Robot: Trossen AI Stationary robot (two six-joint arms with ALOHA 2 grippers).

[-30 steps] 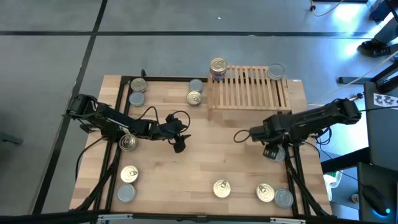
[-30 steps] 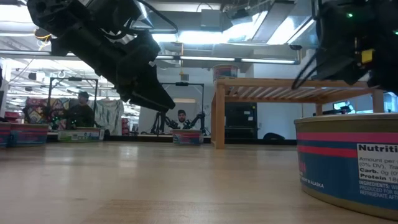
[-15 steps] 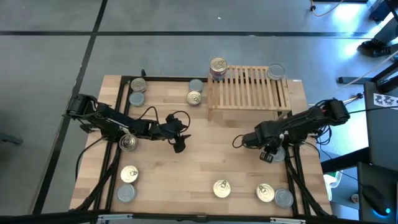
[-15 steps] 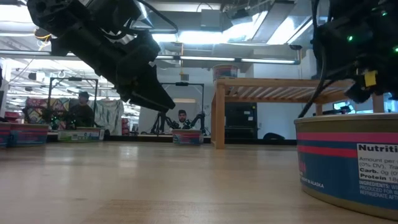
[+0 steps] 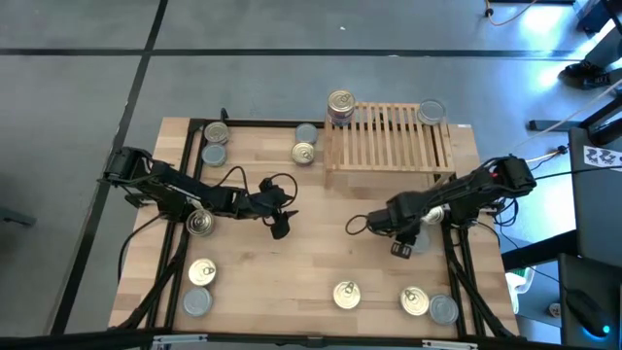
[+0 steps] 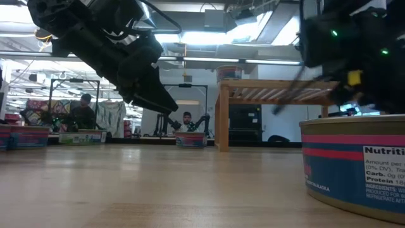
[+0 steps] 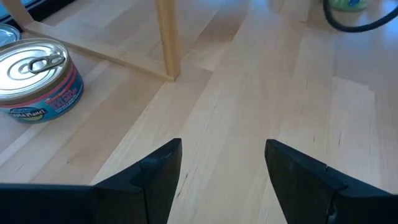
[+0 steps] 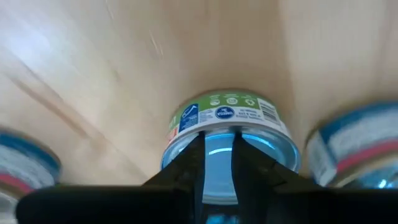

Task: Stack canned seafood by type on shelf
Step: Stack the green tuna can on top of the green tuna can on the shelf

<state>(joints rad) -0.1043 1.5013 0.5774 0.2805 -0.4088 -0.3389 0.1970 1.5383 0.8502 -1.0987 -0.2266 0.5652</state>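
Right gripper [image 8: 216,163]: clamped on the rim of a can [image 8: 231,144], one finger [image 8: 189,163] outside and one inside the silver top; since a second ago swung from the table's right edge toward the middle, carrying that can, now in front of the shelf.
Left gripper [image 5: 280,226]: parked left of centre, same spot as a second ago; fingers [image 7: 155,171] spread apart, nothing between them, bare wood beneath.
Left-side cans: none moved; gold pull-tab can [image 5: 216,133] and a grey-topped one just in front of it at the far left corner; another gold one [image 5: 200,225] under the left arm; a gold and a grey pair at the near left edge.
Middle cans: gold can [image 5: 303,153] with a grey one just behind it, left of the shelf, same as before; lone gold can [image 5: 347,294] near the front edge.
Shelf [image 5: 389,136]: light wooden slats on short legs, at the far right of the table; stack of cans [image 5: 340,107] on its left end, gold top uppermost; single grey-topped can [image 5: 431,113] on its right end.
Held can: round, flat, shiny silver top, green-and-white label band.
Right-side cans: gold and grey pair at the near right corner, unmoved.
Table [image 5: 321,238]: pale wood planks, smooth, black frame rails along both sides.
Low view: large blue-and-red labelled can [image 6: 351,164] close at right.
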